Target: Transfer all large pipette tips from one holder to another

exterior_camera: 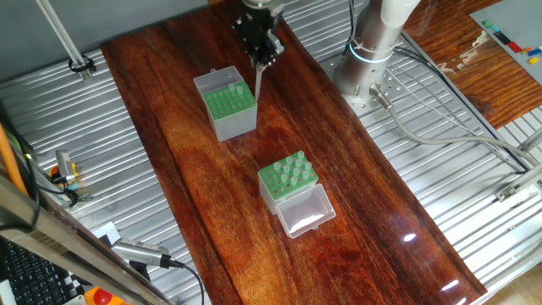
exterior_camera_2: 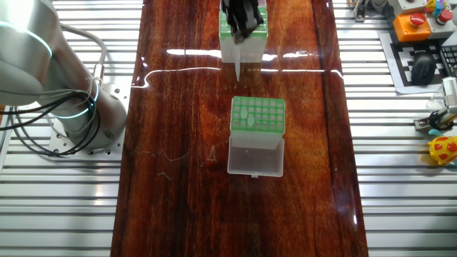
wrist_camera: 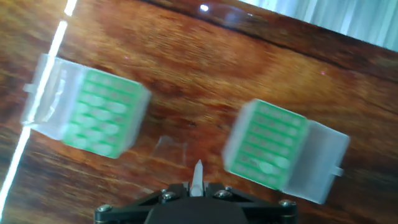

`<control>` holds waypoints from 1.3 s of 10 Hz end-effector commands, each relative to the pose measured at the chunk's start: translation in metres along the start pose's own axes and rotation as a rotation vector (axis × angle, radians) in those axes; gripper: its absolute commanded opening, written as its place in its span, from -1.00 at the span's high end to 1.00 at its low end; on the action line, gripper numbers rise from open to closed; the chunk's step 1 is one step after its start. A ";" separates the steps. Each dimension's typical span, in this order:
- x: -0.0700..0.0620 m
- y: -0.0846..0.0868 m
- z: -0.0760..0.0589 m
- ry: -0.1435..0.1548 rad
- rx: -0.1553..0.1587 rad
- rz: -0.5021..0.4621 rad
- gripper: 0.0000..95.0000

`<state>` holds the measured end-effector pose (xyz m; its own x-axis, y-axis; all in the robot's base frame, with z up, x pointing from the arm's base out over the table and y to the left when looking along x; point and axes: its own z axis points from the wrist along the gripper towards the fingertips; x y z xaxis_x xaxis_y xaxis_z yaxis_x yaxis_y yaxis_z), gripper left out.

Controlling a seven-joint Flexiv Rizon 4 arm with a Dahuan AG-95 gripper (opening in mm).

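Mid-transfer: the gripper (exterior_camera: 259, 52), closed on one large pipette tip (exterior_camera: 257, 80) at upper centre, must next lower it into a free hole of the grey-sided holder (exterior_camera: 229, 104)

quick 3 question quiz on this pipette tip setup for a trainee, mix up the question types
1. True or false: the gripper is empty.
2. Multiple choice: which box has more tips standing in it? A) the clear-sided box B) the grey-sided box C) both hold the same number
3. Fill in: the hinged lid of the clear-sided box is ____.

Key
1. False. It is shut on a pipette tip that hangs point down above the table, between the two boxes.
2. A
3. open
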<state>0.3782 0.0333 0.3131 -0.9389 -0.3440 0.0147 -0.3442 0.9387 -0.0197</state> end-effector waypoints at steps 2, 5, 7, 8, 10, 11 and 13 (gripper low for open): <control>-0.003 -0.001 0.002 -0.009 -0.016 -0.061 1.00; -0.003 -0.001 0.002 -0.011 -0.015 -0.005 1.00; -0.002 -0.004 0.003 -0.028 -0.008 0.010 1.00; -0.002 -0.014 0.006 -0.034 -0.005 -0.016 1.00; -0.006 -0.030 0.010 -0.029 0.002 -0.054 1.00; -0.007 -0.038 0.013 -0.024 0.008 -0.074 1.00; -0.006 -0.042 0.018 -0.023 0.012 -0.080 1.00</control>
<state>0.3992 -0.0032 0.2963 -0.9211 -0.3890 -0.0158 -0.3880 0.9205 -0.0465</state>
